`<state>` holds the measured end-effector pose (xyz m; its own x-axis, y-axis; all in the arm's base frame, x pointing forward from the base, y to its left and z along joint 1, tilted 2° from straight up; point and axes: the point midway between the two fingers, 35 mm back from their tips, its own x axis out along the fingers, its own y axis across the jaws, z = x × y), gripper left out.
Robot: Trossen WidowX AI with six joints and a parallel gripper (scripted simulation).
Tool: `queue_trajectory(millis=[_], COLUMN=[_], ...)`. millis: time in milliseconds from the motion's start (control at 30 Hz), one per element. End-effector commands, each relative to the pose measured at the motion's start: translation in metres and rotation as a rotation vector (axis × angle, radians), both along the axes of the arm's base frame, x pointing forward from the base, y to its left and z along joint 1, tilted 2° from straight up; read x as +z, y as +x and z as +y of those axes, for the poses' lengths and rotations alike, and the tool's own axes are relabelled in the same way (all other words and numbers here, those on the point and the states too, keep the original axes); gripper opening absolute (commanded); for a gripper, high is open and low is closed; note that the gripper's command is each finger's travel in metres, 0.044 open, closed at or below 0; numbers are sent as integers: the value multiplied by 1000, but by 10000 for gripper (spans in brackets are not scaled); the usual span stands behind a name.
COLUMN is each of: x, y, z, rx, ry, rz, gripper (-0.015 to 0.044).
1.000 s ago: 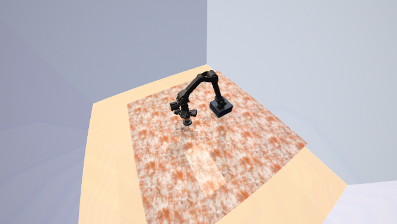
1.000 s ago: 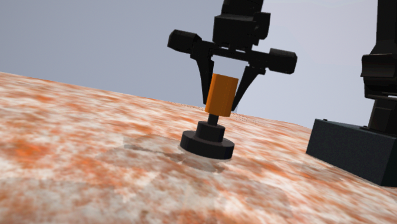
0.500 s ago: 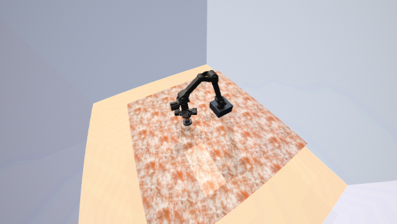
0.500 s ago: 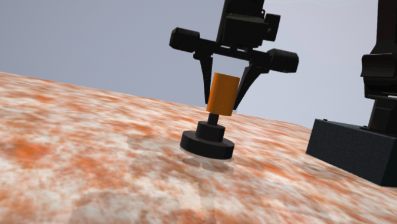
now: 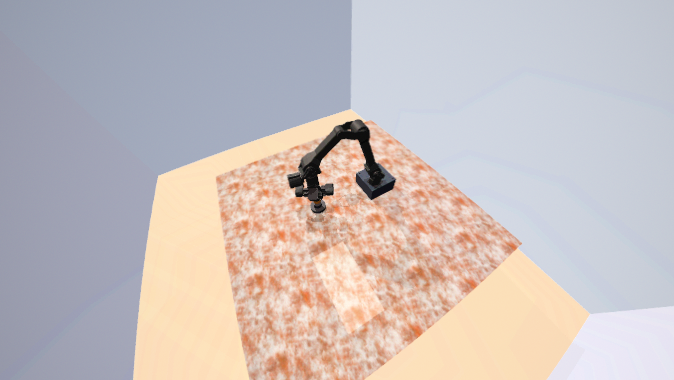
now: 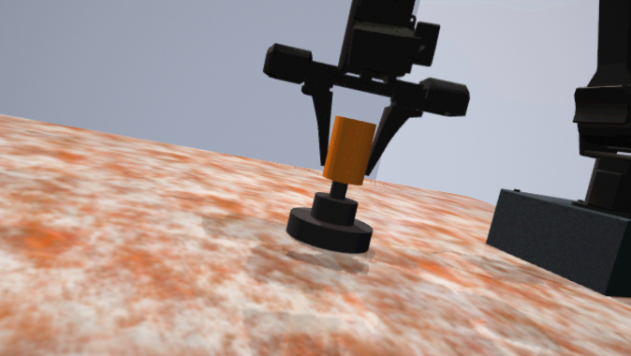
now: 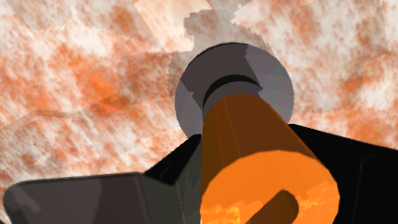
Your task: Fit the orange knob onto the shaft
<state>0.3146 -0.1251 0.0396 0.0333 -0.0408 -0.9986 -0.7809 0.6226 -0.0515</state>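
The orange knob (image 6: 349,151) (image 7: 250,125) is upright between the fingertips of my gripper (image 6: 346,170), which is shut on it. The knob's lower end is at the upper part of the dark shaft (image 6: 338,190). A short length of shaft shows between the knob and the round pedestal (image 6: 300,229) (image 7: 187,107) (image 5: 318,209). Whether the shaft's tip is inside the hole is hidden. The knob's top face, with a dark slot-like mark (image 7: 280,207), shows in the wrist view. The shaft's flat side cannot be seen.
The arm's dark base box (image 5: 375,187) (image 6: 552,239) stands to the right of the pedestal. The orange and white mottled mat (image 5: 280,310) lies under both. Pale wooden table top (image 5: 185,250) shows around the mat, and grey walls stand behind.
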Motion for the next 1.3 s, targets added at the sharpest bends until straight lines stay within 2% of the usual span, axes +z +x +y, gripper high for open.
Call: queue_trajectory(millis=[0, 400, 633, 1267], x=[-1, 4, 5, 2], y=[4, 3, -1, 0], z=[-1, 0, 1, 1], rx=[3, 12, 212, 212], ry=[1, 1, -7, -7], rz=[-9, -9, 0, 0], gripper=[0, 0, 0, 0])
